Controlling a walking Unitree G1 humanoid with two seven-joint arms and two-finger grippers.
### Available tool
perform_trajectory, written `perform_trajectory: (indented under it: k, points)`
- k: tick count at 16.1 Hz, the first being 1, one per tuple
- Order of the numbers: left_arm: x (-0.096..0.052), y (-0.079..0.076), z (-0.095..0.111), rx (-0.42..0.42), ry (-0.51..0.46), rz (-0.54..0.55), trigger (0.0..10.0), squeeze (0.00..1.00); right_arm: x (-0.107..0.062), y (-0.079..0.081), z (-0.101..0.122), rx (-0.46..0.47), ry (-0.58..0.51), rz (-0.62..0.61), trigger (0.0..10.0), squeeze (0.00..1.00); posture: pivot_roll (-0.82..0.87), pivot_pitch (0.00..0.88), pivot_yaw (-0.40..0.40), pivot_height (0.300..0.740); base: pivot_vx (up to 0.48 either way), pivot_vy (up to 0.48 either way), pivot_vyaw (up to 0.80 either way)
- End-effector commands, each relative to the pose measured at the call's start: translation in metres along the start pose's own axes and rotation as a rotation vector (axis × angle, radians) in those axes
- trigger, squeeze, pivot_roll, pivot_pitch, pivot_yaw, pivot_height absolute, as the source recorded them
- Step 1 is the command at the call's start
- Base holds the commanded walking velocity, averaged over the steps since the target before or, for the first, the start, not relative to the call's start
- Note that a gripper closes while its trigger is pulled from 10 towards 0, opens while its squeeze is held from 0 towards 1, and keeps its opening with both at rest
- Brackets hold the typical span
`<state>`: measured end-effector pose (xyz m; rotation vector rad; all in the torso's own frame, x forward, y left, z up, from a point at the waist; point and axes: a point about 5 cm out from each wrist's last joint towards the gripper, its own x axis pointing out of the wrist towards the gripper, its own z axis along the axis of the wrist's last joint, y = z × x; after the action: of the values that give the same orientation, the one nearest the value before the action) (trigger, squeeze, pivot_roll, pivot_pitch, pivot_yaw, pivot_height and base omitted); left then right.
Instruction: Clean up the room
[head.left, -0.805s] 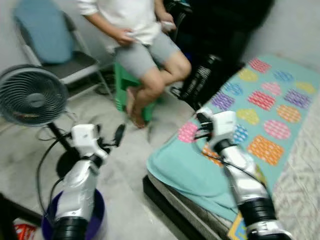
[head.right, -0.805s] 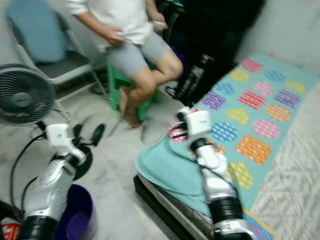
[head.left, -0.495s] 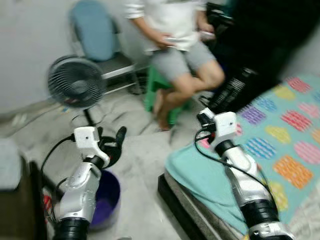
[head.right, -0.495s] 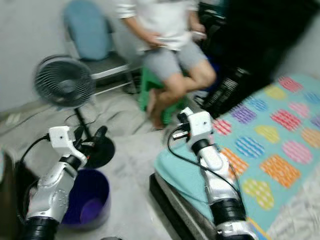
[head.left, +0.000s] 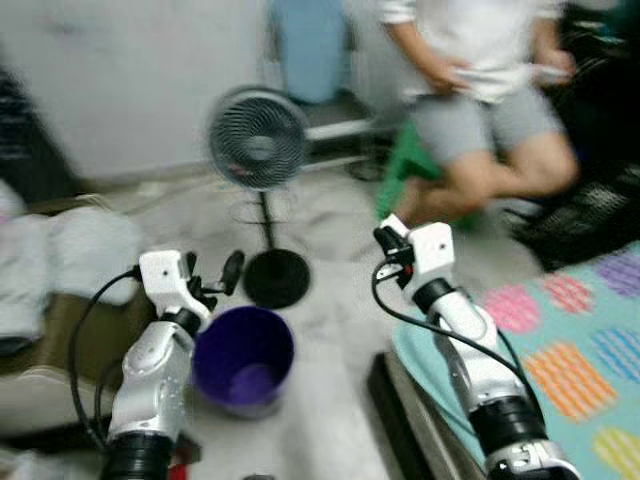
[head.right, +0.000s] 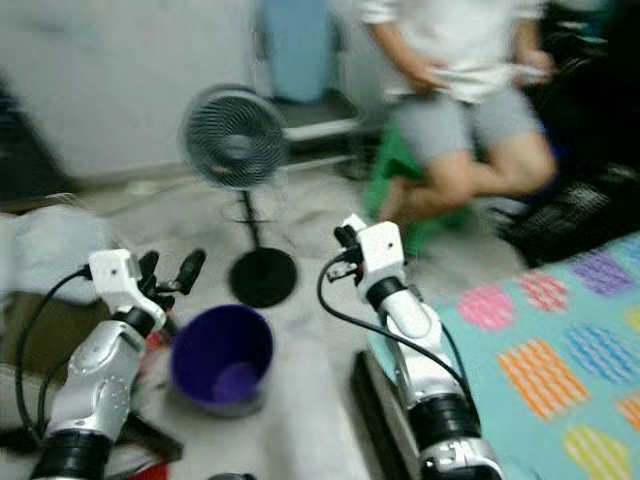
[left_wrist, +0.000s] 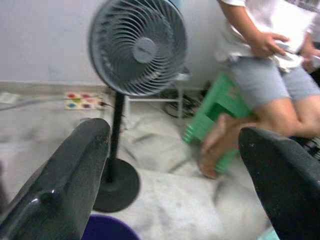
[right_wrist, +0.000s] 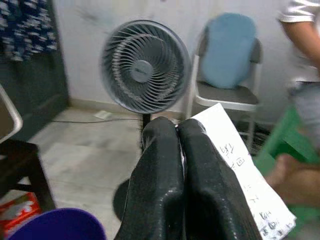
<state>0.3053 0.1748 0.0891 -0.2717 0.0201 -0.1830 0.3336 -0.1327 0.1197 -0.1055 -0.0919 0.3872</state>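
Right wrist view is showing the right gripper (right_wrist: 181, 131) with its two black fingers pressed together, pinching a white sheet of paper (right_wrist: 240, 170) with dark writing on it (the writing is too blurred to read). From the head cameras, that gripper is hanging raised in the middle of the scene, above the bare floor (head.left: 330, 330) and just left of the near corner of a bed with a teal, colour-patched cover (head.left: 580, 360). The left gripper (head.left: 212, 274) is standing spread open and holding nothing, just above the far rim of a purple bucket (head.left: 243, 355) sitting on the floor at near left. Beyond the bucket a grey pedestal fan (head.left: 258, 140) is standing on its round black base. Farther right a person (head.left: 480, 80) in a white shirt and grey shorts is sitting on a green stool (head.left: 405, 175), with a blue-cushioned folding chair (head.left: 310, 50) against the far wall.
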Motion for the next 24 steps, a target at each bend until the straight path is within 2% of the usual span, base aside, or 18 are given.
perform_trajectory:
  k: [1,8,15,18,24]
  points:
    - [0.0007,-0.0036,-0.0011,0.019,0.009,-0.019,10.0,0.0,-0.0003,-0.002,0.0023,-0.008,-0.01,-0.006,10.0,0.0,0.01,0.043,0.006,0.74,0.0,0.0,0.56]
    - [0.0029,-0.0032,-0.0015,0.034,0.02,-0.013,10.0,0.0,0.0005,-0.0021,0.0014,-0.008,-0.006,-0.006,10.0,0.0,0.01,0.037,0.004,0.74,0.0,0.0,0.5]
    - [0.0029,0.0008,-0.0016,0.046,0.023,0.017,10.0,0.0,0.0015,-0.007,-0.0026,0.0,0.031,-0.063,10.0,0.0,0.01,0.023,0.004,0.74,0.0,0.0,0.0]
    - [0.0028,0.0015,-0.002,0.048,0.026,0.019,10.0,0.0,0.0017,-0.0031,-0.0022,-0.026,0.027,-0.027,10.0,0.0,0.01,0.02,0.004,0.74,0.0,0.0,0.0]
    - [0.003,0.0021,-0.0021,0.055,0.025,0.023,10.0,0.0,0.0023,-0.0001,-0.002,-0.022,0.019,-0.016,10.0,0.0,0.02,0.018,0.004,0.74,0.0,0.0,0.8]
